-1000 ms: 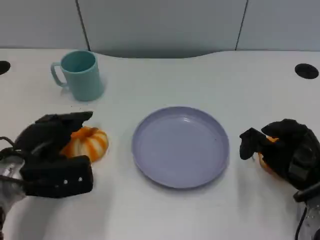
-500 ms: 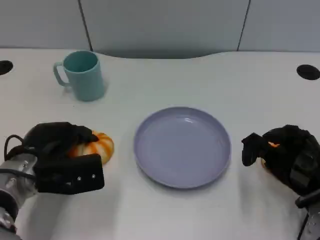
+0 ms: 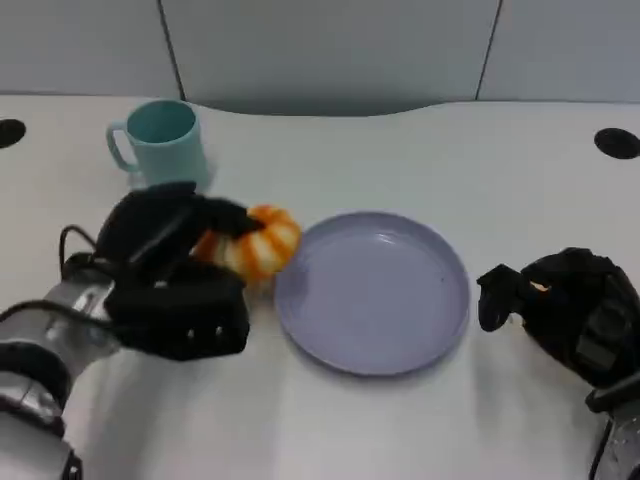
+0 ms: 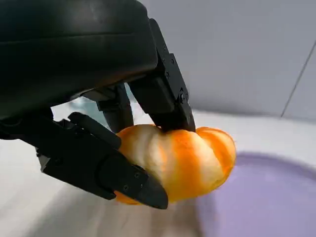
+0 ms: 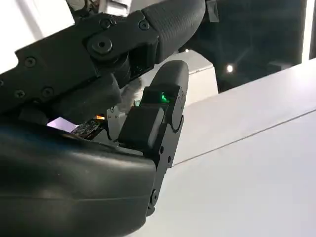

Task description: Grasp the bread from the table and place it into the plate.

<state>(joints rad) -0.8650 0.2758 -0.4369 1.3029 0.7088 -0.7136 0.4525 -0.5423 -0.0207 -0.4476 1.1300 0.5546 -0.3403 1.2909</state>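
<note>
Left hand (image 3: 175, 280) grips the bread (image 3: 252, 240) just beside the plate (image 3: 375, 340); right hand (image 3: 570, 310) rests curled, its contents unclear.

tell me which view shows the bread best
The left wrist view: the bread is large and close there, pinched between the left robot hand's fingers, with its orange and pale stripes plain. The head view shows it small, partly covered by that hand, beside the plate. The right wrist view gives no sight of it.

My left hand (image 3: 170, 275) holds the orange-and-white striped bread (image 3: 255, 243) at the lavender plate's (image 3: 375, 293) left rim.
</note>
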